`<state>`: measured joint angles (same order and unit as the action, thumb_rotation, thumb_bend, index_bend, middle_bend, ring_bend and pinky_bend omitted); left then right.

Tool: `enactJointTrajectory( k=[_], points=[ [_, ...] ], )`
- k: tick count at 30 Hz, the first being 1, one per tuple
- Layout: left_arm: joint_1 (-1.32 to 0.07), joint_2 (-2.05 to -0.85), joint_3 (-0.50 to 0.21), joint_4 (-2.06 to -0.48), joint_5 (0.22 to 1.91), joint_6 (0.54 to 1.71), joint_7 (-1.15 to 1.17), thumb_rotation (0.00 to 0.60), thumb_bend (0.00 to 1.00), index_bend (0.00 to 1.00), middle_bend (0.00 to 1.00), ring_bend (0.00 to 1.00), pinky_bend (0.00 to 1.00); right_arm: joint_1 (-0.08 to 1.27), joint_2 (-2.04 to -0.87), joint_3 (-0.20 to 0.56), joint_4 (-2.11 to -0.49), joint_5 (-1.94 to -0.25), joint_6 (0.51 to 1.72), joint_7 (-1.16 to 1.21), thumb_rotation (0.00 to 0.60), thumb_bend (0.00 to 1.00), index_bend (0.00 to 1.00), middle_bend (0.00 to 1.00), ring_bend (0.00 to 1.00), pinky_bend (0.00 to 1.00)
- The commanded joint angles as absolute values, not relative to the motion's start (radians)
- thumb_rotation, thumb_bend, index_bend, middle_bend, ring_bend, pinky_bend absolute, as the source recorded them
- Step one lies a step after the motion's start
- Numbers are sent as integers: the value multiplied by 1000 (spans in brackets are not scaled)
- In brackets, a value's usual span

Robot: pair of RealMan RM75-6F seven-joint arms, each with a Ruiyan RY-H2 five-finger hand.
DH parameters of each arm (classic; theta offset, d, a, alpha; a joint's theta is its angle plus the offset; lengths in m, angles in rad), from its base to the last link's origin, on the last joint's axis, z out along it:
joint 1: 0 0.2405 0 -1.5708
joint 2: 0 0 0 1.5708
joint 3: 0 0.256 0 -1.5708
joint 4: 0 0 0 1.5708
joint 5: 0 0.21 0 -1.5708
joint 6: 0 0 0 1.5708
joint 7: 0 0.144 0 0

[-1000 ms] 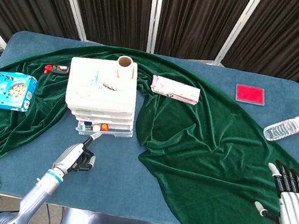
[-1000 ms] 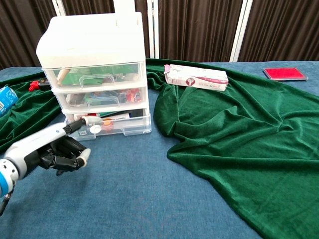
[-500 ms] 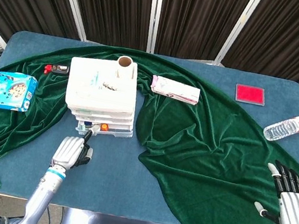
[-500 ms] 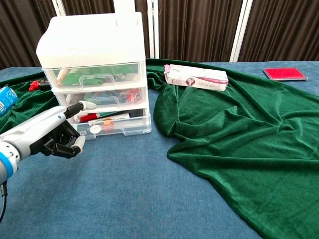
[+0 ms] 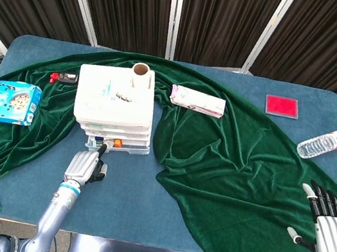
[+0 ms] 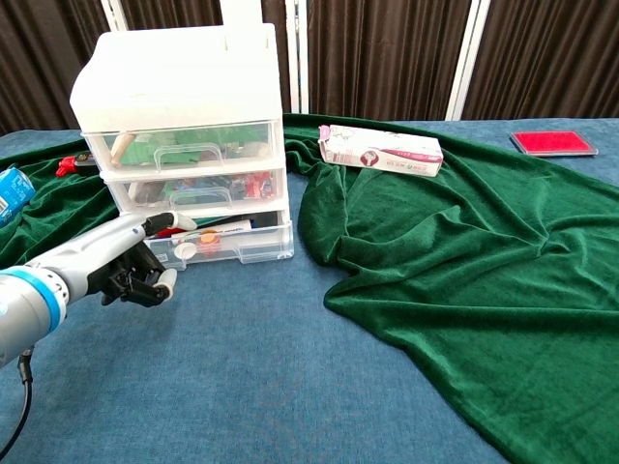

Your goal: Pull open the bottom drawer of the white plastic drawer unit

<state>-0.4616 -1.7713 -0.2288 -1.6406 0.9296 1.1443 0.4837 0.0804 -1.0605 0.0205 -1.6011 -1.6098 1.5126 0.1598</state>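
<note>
On table, one drawer unit point(image 6: 184, 145), three drawers, two hands, left hand point(image 6: 131, 263) perhaps touching.

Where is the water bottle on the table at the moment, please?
In the head view, the water bottle lies on its side at the table's right edge, just off the green cloth, below and right of the red pad.
</note>
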Motion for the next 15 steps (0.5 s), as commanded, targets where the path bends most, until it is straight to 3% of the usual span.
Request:
enactJointTrajectory(
  k=[1, 9, 15],
  points=[
    [-468, -1770, -231, -1638, 916, 1142, 484, 600, 643, 118, 843, 767, 788, 81, -1061, 20, -1601, -1610, 1510, 159, 600, 61, 43, 0, 0, 0],
    [-486, -1753, -231, -1649, 857, 1118, 472, 600, 646, 300, 855, 777, 788, 81, -1060, 20, -1601, -1610, 1510, 163, 600, 62, 44, 0, 0, 0],
    [-482, -1729, -208, -1686, 888, 1128, 446, 600, 648, 330, 858, 779, 788, 81, -1061, 19, -1602, -1610, 1510, 161, 600, 61, 44, 0, 0, 0]
  ],
)
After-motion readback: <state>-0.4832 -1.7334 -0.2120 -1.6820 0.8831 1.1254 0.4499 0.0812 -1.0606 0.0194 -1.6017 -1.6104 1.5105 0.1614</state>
